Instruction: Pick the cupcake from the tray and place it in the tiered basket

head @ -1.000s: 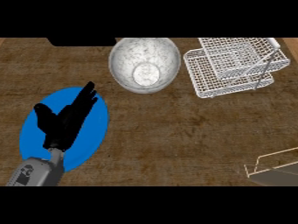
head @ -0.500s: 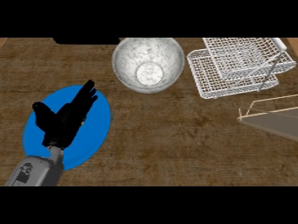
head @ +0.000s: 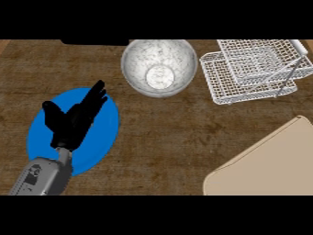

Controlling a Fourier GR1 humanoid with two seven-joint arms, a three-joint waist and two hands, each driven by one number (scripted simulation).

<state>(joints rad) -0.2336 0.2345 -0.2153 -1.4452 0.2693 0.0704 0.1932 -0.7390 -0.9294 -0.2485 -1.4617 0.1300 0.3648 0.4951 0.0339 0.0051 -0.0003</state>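
Countertop of dark wood grain [head: 172, 137], filling the view edge to edge. Beige tray [head: 274, 165] next in size, cut off by the lower right corner, rounded corner toward the middle, nothing showing on the visible part. White wire tiered basket [head: 254, 71] at upper right, two mesh levels stepped one over the other, well apart from the tray. Blue plate [head: 101, 147] at left, then marbled grey bowl [head: 160, 66] at top centre, just beside the basket. Left hand [head: 70, 120] above the blue plate, fingers straight and spread, thumb out to the side, holding nothing; right hand nowhere in the view.

Cupcake not visible anywhere: presumably on the hidden part of the tray, off the lower right edge. Impossible, then, to tell which way it points or how it stands; likely upright, long axis vertical if so. Probably light, soft and easily crushed, frosting prone to smearing. Best taken low round the wrapper from the sides, kept upright all the way to the basket
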